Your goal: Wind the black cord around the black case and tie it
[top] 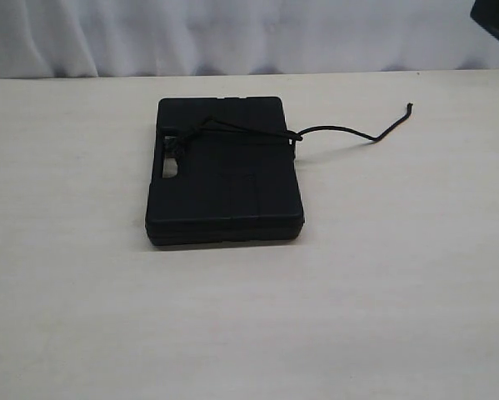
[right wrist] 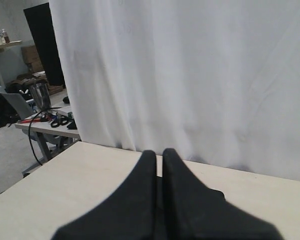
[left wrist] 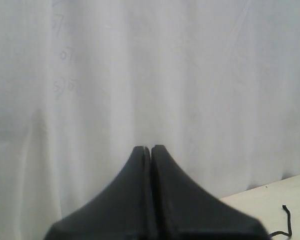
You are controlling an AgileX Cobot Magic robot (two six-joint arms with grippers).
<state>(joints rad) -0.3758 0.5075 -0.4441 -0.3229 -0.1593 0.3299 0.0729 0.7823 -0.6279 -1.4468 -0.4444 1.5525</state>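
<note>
The black case (top: 224,179) lies flat in the middle of the table. The black cord (top: 232,131) crosses its far part, bunched in a knot by the handle cut-out (top: 176,140). The cord's free end trails off to the right and curls up (top: 357,132). Neither gripper shows in the exterior view. My left gripper (left wrist: 150,148) is shut and empty, facing the white curtain, with a cord end (left wrist: 287,220) on the table corner below it. My right gripper (right wrist: 160,152) is shut and empty above the table, and a corner of the case (right wrist: 216,194) shows behind its fingers.
A white curtain (top: 232,33) hangs behind the pale table (top: 399,292). A dark part of the robot (top: 495,21) sits at the top right corner of the exterior view. The right wrist view shows a cluttered side table (right wrist: 44,120) beyond the table edge.
</note>
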